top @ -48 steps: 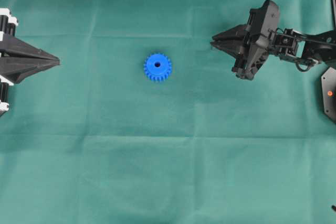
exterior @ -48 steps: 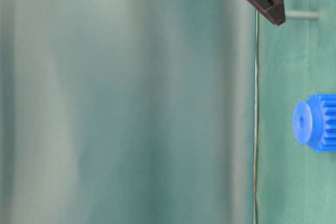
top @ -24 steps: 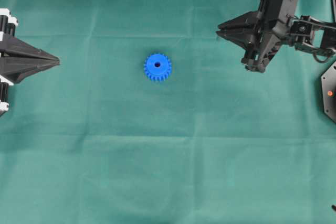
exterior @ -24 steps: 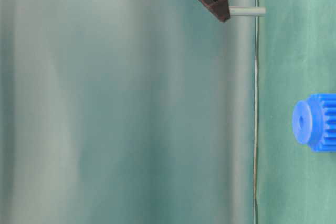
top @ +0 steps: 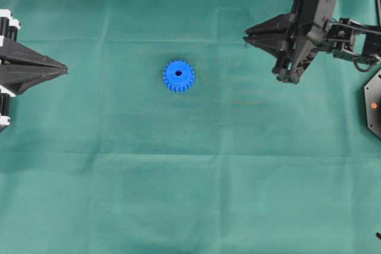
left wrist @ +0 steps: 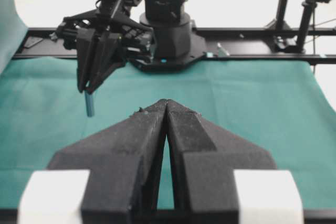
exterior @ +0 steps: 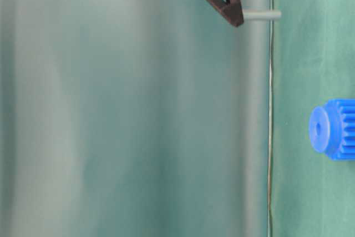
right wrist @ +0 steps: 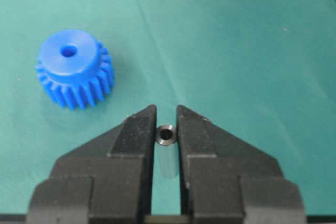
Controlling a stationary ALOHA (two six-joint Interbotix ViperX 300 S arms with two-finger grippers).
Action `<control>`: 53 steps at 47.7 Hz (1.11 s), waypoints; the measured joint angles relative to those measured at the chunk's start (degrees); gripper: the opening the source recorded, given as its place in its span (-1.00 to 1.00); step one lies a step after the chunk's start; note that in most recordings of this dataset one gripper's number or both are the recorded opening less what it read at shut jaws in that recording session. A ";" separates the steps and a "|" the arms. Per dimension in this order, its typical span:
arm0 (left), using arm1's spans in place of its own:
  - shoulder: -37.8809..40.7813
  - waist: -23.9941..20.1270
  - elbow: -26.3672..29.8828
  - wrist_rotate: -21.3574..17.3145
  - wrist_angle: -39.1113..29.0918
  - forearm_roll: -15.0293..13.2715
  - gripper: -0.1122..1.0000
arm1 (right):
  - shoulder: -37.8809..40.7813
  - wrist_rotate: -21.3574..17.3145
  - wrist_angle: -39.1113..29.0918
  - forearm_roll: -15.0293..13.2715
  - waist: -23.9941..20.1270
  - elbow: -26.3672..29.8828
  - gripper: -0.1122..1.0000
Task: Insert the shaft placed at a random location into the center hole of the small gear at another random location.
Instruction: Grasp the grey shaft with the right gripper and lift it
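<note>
The small gear (top: 178, 76), bright blue, lies flat on the green cloth, its center hole (top: 178, 73) facing up. In the right wrist view the gear (right wrist: 73, 69) is ahead and to the left of the fingers. My right gripper (top: 246, 35) is above the cloth, far right of the gear, shut on the shaft (right wrist: 167, 135), a short grey pin. From table level the shaft (exterior: 262, 14) sticks out of the fingertips toward the cloth. The left wrist view shows the shaft (left wrist: 90, 104) hanging upright under the right gripper (left wrist: 88, 88). My left gripper (top: 64, 71) rests at the left edge, shut and empty.
Green cloth (top: 190, 194) covers the table, with faint fold lines. A black plate with an orange dot (top: 374, 105) sits at the right edge. The right arm's base and a black rail (left wrist: 168, 51) stand at the far side in the left wrist view.
My right gripper has lifted the shaft clear of the cloth and is now moving. The gear and the left gripper have not moved.
</note>
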State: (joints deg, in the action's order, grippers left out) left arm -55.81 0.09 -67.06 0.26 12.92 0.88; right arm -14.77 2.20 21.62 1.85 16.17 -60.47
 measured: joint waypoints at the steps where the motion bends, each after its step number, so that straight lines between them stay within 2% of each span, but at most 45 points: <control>1: 0.00 0.09 0.00 0.00 0.00 0.00 -0.79 | 0.53 0.00 0.09 0.00 -0.35 0.44 -0.59; 20: 0.09 0.09 0.00 0.00 0.00 0.00 -0.79 | 10.46 0.00 0.62 0.00 -6.06 11.25 -0.59; 33: 0.18 0.09 0.00 0.00 0.00 -0.09 -0.79 | 15.29 0.00 0.62 0.00 -7.82 17.93 -0.59; 44: 0.18 0.09 0.00 0.00 0.00 -0.09 -0.79 | 17.40 0.00 -0.26 0.00 -8.79 21.01 -0.59; 53: 0.18 0.09 0.00 0.00 0.00 0.00 -0.79 | 18.02 0.00 -0.26 0.00 -8.79 21.36 -0.59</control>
State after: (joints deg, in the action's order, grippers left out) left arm -55.63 0.18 -67.06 0.26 12.92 0.88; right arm 3.25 2.20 21.36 1.85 7.38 -39.11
